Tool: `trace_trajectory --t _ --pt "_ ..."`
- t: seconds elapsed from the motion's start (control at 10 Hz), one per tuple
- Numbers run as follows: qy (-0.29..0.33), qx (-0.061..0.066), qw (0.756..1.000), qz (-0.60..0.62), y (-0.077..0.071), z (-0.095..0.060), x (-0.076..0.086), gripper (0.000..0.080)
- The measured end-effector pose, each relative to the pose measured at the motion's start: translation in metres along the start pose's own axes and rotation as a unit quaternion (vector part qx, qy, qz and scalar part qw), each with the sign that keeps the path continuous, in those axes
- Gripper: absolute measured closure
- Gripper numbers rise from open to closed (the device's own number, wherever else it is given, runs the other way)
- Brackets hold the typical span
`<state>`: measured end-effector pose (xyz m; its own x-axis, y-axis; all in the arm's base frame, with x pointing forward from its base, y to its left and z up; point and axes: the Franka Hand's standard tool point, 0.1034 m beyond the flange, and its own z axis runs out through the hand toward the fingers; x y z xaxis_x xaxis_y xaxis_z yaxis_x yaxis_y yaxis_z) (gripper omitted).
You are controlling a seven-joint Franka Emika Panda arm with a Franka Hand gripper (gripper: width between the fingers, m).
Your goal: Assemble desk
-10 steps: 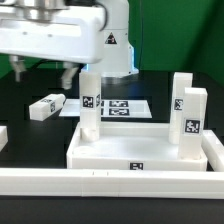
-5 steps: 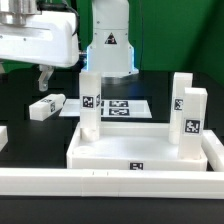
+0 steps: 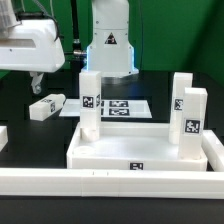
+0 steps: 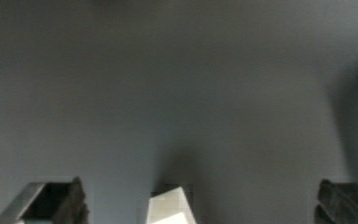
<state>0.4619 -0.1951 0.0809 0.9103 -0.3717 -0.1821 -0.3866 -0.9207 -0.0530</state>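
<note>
The desk top (image 3: 120,153) is a white rimmed tray in the middle of the black table. Three white tagged legs stand upright in it: one at the back left corner (image 3: 90,100) and two on the exterior view's right (image 3: 191,125) (image 3: 182,90). A fourth leg (image 3: 45,106) lies loose on the table to the left of the top. My gripper (image 3: 14,78) hangs above and slightly left of that leg, open and empty; only one finger (image 3: 37,83) shows. In the wrist view the gripper (image 4: 201,205) is wide open over dark table, with a white wedge (image 4: 172,205) between the fingers.
The marker board (image 3: 122,105) lies flat behind the desk top. A long white border rail (image 3: 110,182) runs along the front, and another white piece (image 3: 3,136) sits at the left edge. The robot base (image 3: 110,45) stands at the back.
My gripper has moved toward the exterior view's left and a little lower, from left of the back left leg to above the loose leg. It stays open. The parts have not moved.
</note>
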Motion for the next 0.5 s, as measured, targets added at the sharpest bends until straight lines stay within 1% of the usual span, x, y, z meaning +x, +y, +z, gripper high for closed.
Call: trace_trajectory --t 0.1,0.2,0.3,0.4,0.5 --pt "-0.043 0.007 0.999 -0.003 -0.002 0.001 -0.005 0.015" --pt "-0.08 0.01 0.997 -0.004 -0.003 0.001 -0.003 0.015" --pt "-0.099 0.012 0.995 -0.005 -0.003 0.002 -0.002 0.015" --pt "-0.139 0.019 0.99 -0.005 -0.005 0.004 -0.009 0.015" --pt "-0.167 0.02 0.986 -0.003 0.0 0.014 -0.015 0.015"
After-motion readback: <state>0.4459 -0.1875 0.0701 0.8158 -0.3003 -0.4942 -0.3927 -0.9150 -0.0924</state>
